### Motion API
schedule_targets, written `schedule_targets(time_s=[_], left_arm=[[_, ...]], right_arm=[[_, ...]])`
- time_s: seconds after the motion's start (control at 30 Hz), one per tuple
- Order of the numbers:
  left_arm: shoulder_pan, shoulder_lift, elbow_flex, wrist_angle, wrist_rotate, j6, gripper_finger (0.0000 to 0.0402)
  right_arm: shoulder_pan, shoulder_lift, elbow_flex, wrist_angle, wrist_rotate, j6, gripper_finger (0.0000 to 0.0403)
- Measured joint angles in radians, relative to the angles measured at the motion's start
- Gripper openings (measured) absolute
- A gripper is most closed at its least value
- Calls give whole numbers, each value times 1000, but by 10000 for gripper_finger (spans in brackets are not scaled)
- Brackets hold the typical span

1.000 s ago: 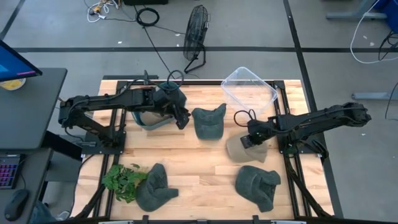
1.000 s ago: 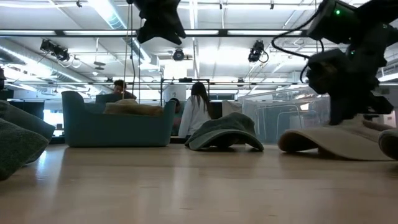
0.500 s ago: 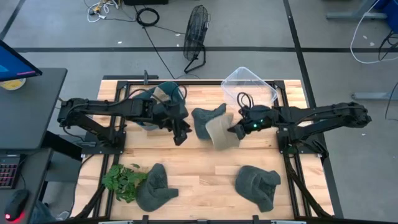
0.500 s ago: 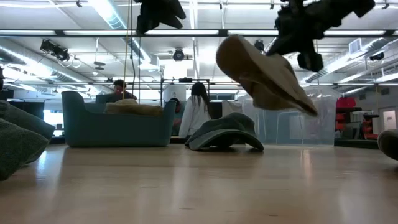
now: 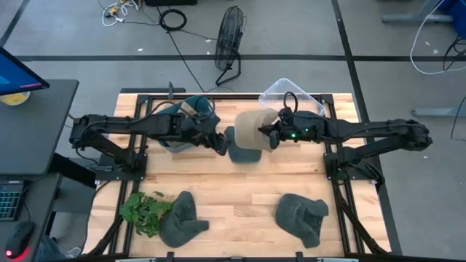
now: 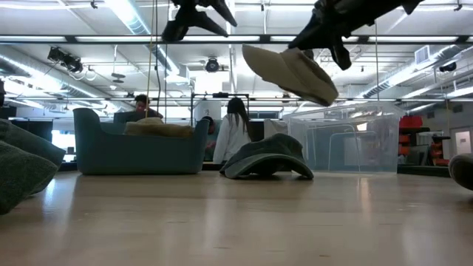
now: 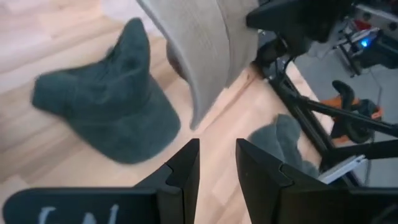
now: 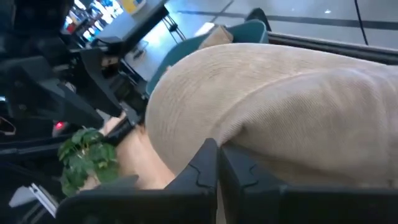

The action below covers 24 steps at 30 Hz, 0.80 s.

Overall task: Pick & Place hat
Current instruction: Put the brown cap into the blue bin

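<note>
1. Tan hat [image 5: 251, 128] is up in the air, pinched in the right gripper [image 5: 272, 135], hanging above the dark green hat [image 5: 243, 148] on the table [image 5: 240, 185] and well clear of the wood in the low view.
2. Right gripper's fingers are clamped on the fabric; the wrist view shows them closed on the tan cloth.
3. Left gripper [image 5: 218, 143] sits just beside the tan hat on its left side, fingers parted a little with nothing between them.
4. Step in hand, as I judge it: the carry, pick done, place not yet done. With both grippers this close it could be a hand-over.
5. Clear bin [image 5: 292, 103] stands near, behind the right gripper, a likely drop spot, though I can't be sure.
6. Next move calls for bringing the brim into the left fingers [image 7: 186, 168], clear of the green hat below, then letting go only once they have closed on it.
</note>
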State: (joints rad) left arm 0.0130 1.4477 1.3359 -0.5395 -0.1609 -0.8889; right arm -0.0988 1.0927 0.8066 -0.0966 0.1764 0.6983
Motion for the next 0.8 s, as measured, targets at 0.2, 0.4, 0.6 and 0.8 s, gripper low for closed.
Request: schedule_targets(time_s=[0.2,0.4,0.6,0.8], left_arm=[[25,15,-1,37,-11,18,108],[34,32,-1,80,-12,45,108],[50,39,-1,83,-11,52,108],[51,39,-1,78,-11,62,108]], right_arm=[[0,20,1,53,-9,0,1],[-3,19,1,97,-10,-5,1],[-3,19,1,143,-11,-10,1],[-3,18,2,104,-20,-29,1]])
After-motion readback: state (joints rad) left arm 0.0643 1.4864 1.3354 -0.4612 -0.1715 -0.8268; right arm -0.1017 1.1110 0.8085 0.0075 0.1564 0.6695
